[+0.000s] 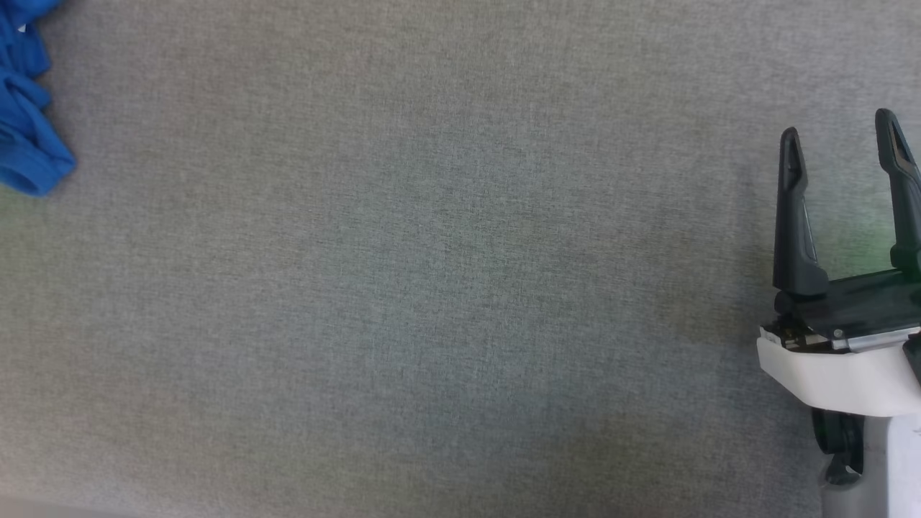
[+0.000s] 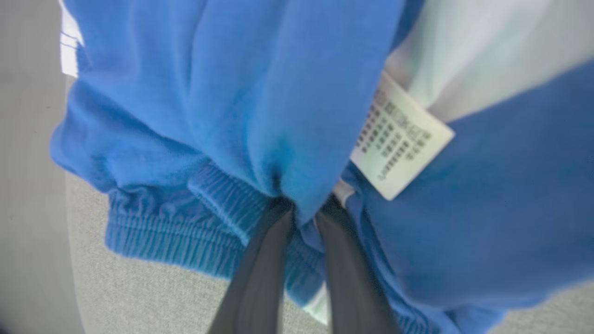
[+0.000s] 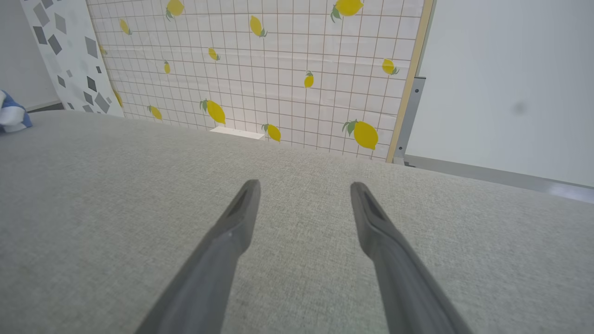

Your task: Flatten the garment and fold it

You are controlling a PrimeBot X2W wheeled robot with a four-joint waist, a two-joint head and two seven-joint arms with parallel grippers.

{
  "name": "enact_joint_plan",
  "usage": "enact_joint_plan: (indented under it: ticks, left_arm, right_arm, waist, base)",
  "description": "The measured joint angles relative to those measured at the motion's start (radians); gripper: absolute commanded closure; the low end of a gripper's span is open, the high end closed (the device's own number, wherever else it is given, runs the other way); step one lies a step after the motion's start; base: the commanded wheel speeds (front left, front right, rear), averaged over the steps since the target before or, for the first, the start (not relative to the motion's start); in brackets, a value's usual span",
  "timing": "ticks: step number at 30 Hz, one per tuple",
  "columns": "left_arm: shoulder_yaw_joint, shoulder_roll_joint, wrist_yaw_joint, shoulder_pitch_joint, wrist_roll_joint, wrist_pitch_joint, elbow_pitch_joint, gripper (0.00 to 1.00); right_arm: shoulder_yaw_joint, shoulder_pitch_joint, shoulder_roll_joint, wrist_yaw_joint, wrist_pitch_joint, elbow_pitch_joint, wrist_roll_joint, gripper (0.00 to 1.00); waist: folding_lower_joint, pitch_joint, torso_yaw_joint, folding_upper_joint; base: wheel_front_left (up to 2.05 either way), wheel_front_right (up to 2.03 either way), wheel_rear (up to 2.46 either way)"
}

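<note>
Head view: the garment lies bunched at the far left edge of the grey table, well apart from your right gripper, whose fingers stand spread.

Left wrist view: your left gripper pinches a fold beside the waistband and label. This looks like the first grab; next, drag it toward the centre.

Right wrist view: bare table runs ahead to its far edge, giving you room.

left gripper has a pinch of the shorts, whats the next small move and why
Probably lift the left gripper slightly and drag the shorts toward the middle of the grey table: they lie bunched at the head view's far left, while the open right gripper sits far off at the right.
</note>
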Motion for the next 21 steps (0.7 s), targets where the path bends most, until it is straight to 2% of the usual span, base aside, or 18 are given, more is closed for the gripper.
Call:
enact_joint_plan:
  ticks: [6,10,14,21]
  left_arm:
    - [-0.067,0.018,0.000,0.001,-0.007,-0.078,-0.007,1.00]
    - [-0.129,0.036,0.000,-0.003,-0.007,-0.119,-0.071,1.00]
    - [-0.201,0.058,-0.001,-0.031,0.007,-0.119,-0.146,1.00]
    - [-0.317,0.058,-0.001,-0.111,0.028,-0.101,-0.318,1.00]
  right_arm:
    - [-0.012,0.007,0.000,0.000,0.000,0.031,0.018,0.00]
    - [-0.028,0.035,0.000,0.000,0.000,0.062,0.040,0.00]
    - [-0.034,0.076,0.000,0.000,0.000,0.092,0.065,0.00]
    - [-0.034,0.128,0.000,0.000,0.000,0.129,0.118,0.00]
  waist:
    - [0.0001,-0.062,0.004,-0.0001]
    - [0.0001,-0.130,0.012,0.0000]
    - [0.0001,-0.205,0.019,-0.0001]
    - [-0.0001,-0.355,0.021,-0.0001]
  base:
    - [0.00,0.00,0.00]
    - [0.00,0.00,0.00]
    - [0.00,0.00,0.00]
    - [0.00,0.00,0.00]
